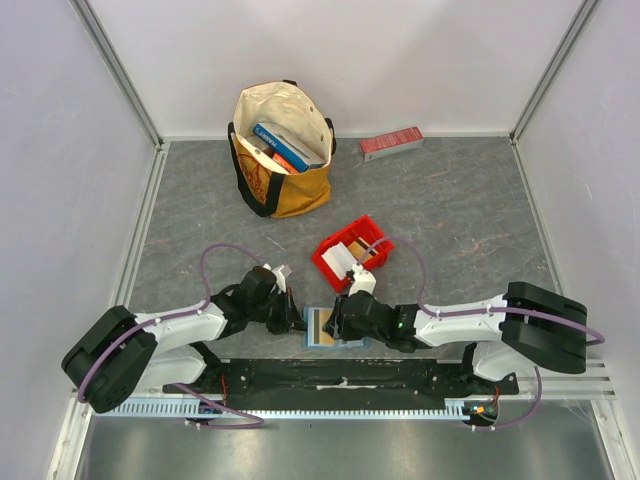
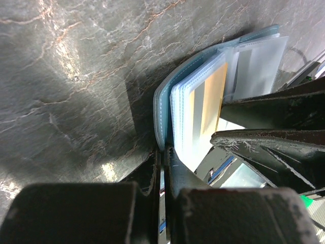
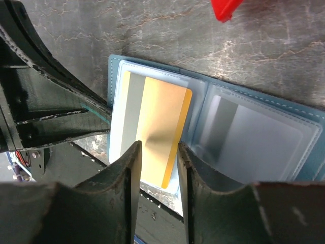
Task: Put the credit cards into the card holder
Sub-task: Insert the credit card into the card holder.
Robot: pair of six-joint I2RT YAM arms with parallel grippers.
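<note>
The holder (image 3: 254,132) lies open on the desk (image 1: 450,220), close to the near edge and between my two grippers, its clear sleeves facing up. A tan card (image 3: 160,117) sits in the left-hand sleeve with a pale stripe down one side. The card's near end stops short of the holder's edge. The right-hand sleeve looks frosted, and I cannot tell what is in it.

My right gripper (image 3: 157,157) hangs over the near end of that card with its jaws partly apart. The card shows through the gap between them, and nothing is clamped. My left gripper (image 2: 162,157) is closed tight at the holder's left edge, and a sliver of teal cover shows between its tips, so it has the holder pinched there.

Just beyond the holder stands a red bin (image 1: 375,262) with white cards (image 1: 340,258) in it. Farther back a tote bag (image 1: 283,190) holds books, and a long red box (image 1: 391,143) lies against the back wall.
</note>
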